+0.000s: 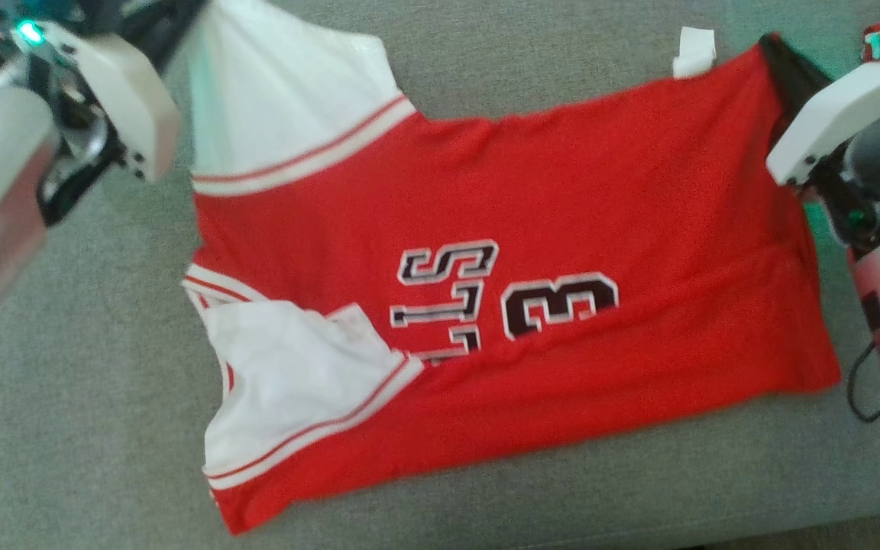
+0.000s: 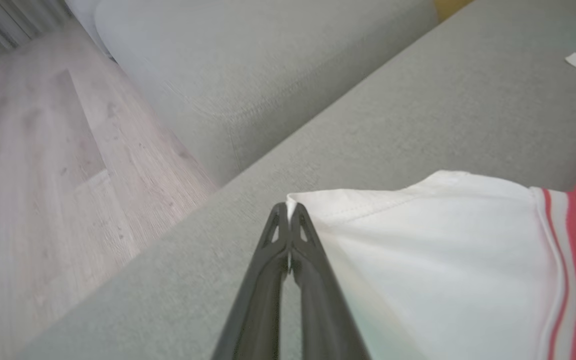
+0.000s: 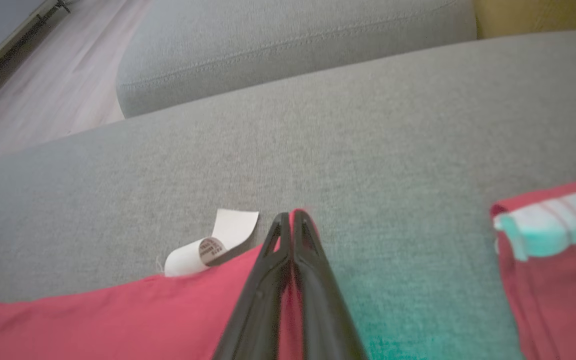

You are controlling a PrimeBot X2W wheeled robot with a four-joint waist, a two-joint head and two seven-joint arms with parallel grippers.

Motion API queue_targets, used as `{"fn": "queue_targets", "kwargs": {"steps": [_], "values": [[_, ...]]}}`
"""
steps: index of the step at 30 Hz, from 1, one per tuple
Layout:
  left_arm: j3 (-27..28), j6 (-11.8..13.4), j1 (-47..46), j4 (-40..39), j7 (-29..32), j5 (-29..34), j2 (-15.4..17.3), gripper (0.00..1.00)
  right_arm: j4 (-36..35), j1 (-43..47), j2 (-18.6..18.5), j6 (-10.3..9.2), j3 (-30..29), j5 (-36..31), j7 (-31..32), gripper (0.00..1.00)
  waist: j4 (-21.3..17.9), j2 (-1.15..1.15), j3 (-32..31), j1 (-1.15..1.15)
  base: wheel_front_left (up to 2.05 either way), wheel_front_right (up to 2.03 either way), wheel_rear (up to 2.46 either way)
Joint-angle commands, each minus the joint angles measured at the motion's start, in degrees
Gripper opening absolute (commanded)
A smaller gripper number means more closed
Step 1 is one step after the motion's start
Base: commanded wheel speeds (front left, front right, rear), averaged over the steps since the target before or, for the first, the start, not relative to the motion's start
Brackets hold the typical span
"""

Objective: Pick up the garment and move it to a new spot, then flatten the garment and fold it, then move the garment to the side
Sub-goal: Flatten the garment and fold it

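Left pincer [image 2: 288, 206] at white garment [image 2: 443, 250] corner

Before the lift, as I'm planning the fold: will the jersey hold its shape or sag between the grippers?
Probably floppy: the jersey lies creased, one white panel folded over. Pinched at two corners by the left gripper and right gripper, its middle would likely sag. It looks thin, light.

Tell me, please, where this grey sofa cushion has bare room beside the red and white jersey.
Free: the near strip of the grey sofa cushion below the red and white jersey, and the left patch beside its white shoulders. Crowded: the far corners, where the left gripper and right gripper pinch the cloth.
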Motion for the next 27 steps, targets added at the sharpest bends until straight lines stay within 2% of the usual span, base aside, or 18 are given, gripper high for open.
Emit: {"fn": "queue_targets", "kwargs": {"steps": [1, 7, 11, 17, 27], "values": [[2.62, 0.12, -4.88, 0.80, -2.62, 1.22, 1.77, 0.00, -1.51, -2.16, -1.16, 0.37, 0.07, 0.65, -1.36, 0.00, -0.06, 0.00, 0.08, 0.00, 0.00, 0.00, 0.00], [3.74, 0.47, -8.05, 5.33, -12.74, 4.62, 0.45, 0.00, -0.44, -5.66, -1.87, 0.37, -1.47, 2.20, -4.79, 0.00, -0.02, 0.00, -0.37, 0.00, 0.00, 0.00, 0.00], [4.26, 0.33, -7.15, 7.21, -15.21, 3.28, -1.22, 0.00, 0.17, -5.88, -2.29, 0.37, -2.23, 4.56, -5.20, 0.00, 0.85, 0.00, -1.84, 0.00, 0.00, 0.00, 0.00], [3.35, 0.18, -3.77, 6.41, -17.01, 2.47, -2.49, 0.00, -0.89, -1.21, -4.57, 0.37, -1.29, 8.06, -4.97, 0.00, 3.29, 0.00, -3.28, 0.00, 0.00, 0.00, 0.00], [4.31, 0.88, 7.42, -3.03, -18.51, 2.76, 0.92, 0.00, -5.17, 8.36, -9.23, 0.37, -1.60, 12.50, -6.20, 0.00, 7.31, 0.00, -7.45, 0.00, 0.00, 0.00, 0.00]]}}
